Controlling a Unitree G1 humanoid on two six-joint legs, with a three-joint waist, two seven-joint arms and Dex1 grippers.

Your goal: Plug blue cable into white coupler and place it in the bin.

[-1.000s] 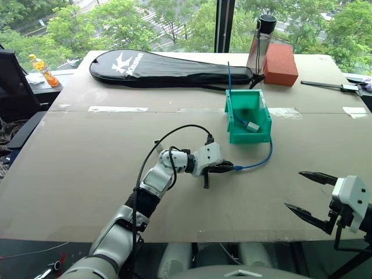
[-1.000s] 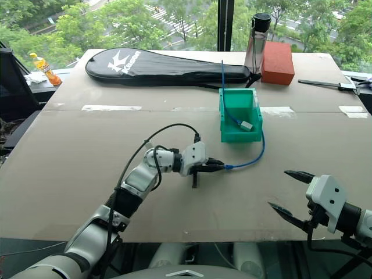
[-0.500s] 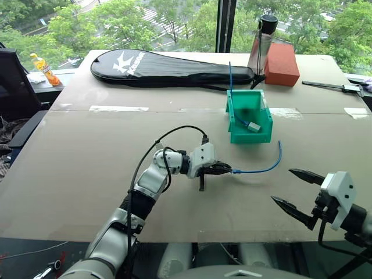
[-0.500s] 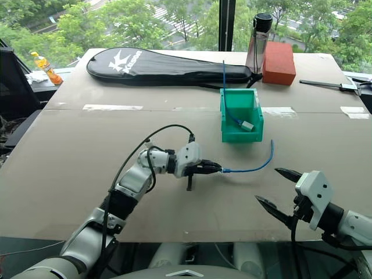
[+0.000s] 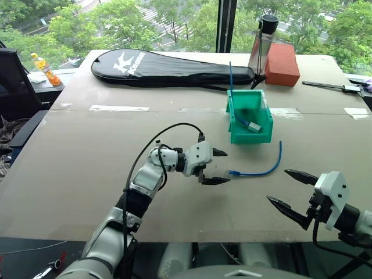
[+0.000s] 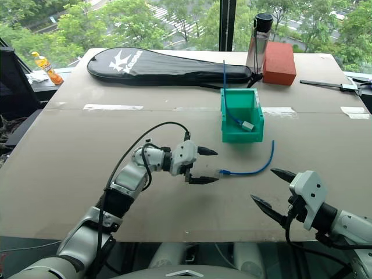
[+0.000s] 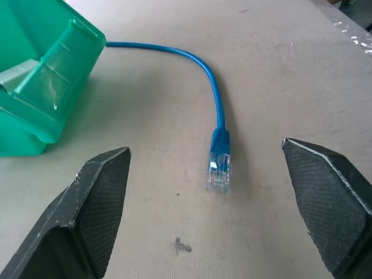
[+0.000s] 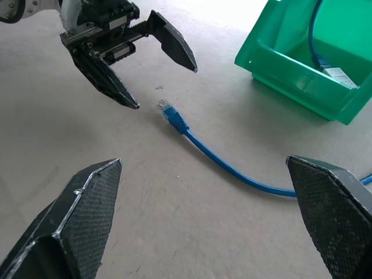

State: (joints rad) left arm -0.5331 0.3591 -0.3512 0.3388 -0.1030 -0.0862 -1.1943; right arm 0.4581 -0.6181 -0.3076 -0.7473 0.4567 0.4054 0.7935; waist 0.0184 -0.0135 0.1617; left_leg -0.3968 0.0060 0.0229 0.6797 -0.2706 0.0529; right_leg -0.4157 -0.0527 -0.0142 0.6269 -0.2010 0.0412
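Note:
The blue cable (image 5: 260, 172) lies loose on the table in a gentle curve, just in front and to the right of the teal bin (image 5: 249, 138). Its clear plug (image 7: 218, 170) rests a little beyond my left gripper (image 5: 217, 167), which is open and empty, its fingers (image 7: 99, 197) spread wide on either side of the plug's line without touching it. Near the table's front right edge my right gripper (image 5: 277, 186) is open too, holding nothing and pointing towards the cable (image 8: 232, 169). The white coupler is in the bin.
Inside the bin lies a straighter blue cord with the white coupler (image 5: 253, 126). A black racket bag (image 5: 168, 67), a bottle (image 5: 263, 43) and a red-brown brick (image 5: 282, 58) stand along the back. A slim tool (image 5: 334, 86) lies far right.
My left gripper has opened and let the cable's plug go; the plug now lies on the table. The right gripper has shifted slightly inward.

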